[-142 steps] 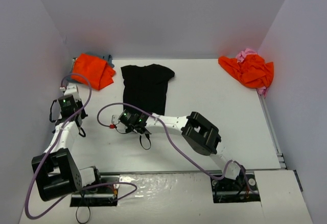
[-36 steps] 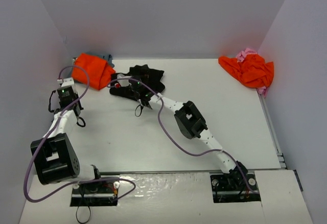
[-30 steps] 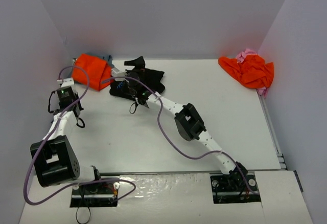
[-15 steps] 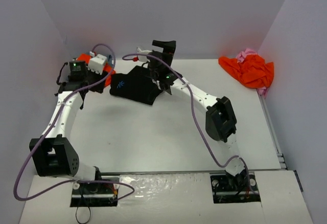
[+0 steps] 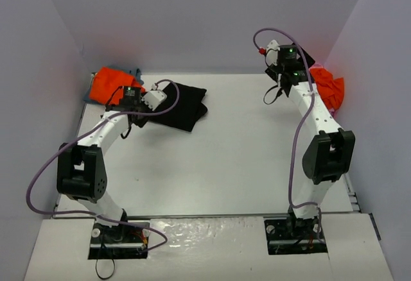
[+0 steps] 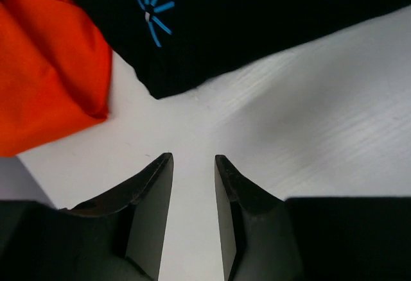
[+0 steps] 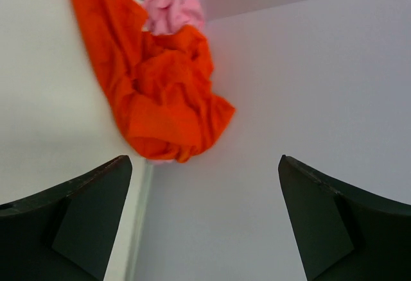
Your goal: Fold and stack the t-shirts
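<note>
Our left gripper (image 6: 192, 159), narrow and empty, is nearest the folded black t-shirt (image 6: 257, 18) lying just ahead, upper left of the table (image 5: 244, 153); our right gripper (image 7: 202, 159), wide, faces the crumpled orange t-shirt (image 7: 160, 95).

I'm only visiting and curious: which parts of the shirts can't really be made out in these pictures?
- Blue-grey t-shirt: in the top view only a sliver shows behind the far-left orange t-shirt.
- Pink t-shirt: in the right wrist view it is mostly buried under the crumpled orange t-shirt and blurred.
- Black t-shirt: the left wrist view's top edge cuts it off; in the top view the left arm covers its left edge.
</note>
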You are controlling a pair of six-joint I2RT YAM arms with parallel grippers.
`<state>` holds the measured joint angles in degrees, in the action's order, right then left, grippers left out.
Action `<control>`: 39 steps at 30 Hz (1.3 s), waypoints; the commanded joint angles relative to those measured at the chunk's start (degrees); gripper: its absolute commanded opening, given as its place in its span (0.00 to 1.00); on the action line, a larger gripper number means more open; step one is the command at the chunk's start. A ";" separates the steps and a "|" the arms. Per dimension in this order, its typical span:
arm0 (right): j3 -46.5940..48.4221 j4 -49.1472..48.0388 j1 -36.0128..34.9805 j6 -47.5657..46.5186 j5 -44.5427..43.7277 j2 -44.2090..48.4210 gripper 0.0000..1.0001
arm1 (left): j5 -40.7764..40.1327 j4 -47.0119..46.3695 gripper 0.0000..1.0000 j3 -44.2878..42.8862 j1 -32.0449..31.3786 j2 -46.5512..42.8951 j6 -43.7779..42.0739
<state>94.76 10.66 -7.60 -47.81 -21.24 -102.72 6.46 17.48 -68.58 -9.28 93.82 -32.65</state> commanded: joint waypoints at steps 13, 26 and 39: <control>15.23 24.73 -8.89 32.45 84.78 -17.43 0.96 | 29.00 36.24 0.43 -63.66 13.22 36.61 23.46; 29.47 21.17 -7.96 41.97 93.75 -38.24 1.00 | 32.33 46.41 0.48 -76.70 12.34 50.42 26.23; 21.35 -4.82 -5.96 63.24 90.83 -39.75 1.00 | 22.97 45.23 0.48 -69.39 12.09 45.06 23.81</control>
<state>117.86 16.00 -14.28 7.74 70.00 -146.40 34.29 61.77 -139.88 2.32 147.66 -7.43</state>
